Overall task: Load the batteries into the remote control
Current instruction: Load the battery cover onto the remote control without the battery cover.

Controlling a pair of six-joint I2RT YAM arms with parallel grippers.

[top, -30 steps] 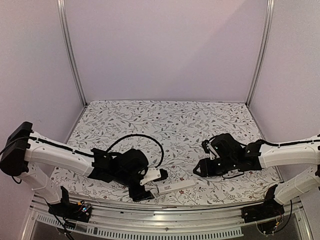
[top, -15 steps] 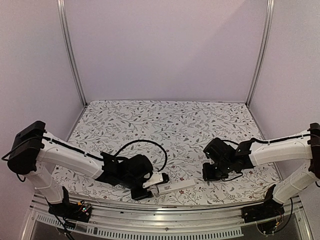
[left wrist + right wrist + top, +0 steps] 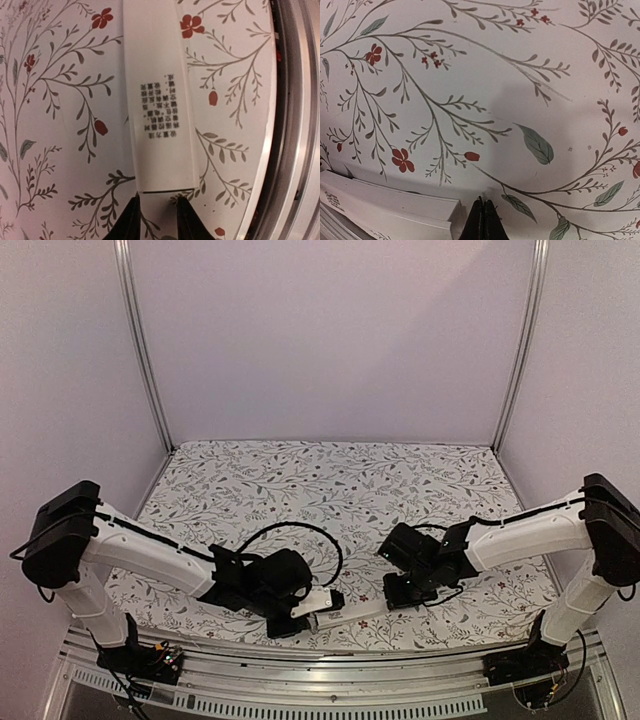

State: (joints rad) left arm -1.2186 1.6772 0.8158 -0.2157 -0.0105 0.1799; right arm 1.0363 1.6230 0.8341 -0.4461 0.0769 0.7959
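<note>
The left arm (image 3: pixel 140 552) and right arm (image 3: pixel 520 530) stretch low and inward. The left pincer (image 3: pixel 157 222) holds its jaws narrowly apart; the right pincer (image 3: pixel 481 217) has its jaws pressed together.

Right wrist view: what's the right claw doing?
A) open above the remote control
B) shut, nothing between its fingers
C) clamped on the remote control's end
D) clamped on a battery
B: the right claw has its fingers pressed together with nothing between them, and the remote control lies off to their left, not in the grip.
</note>
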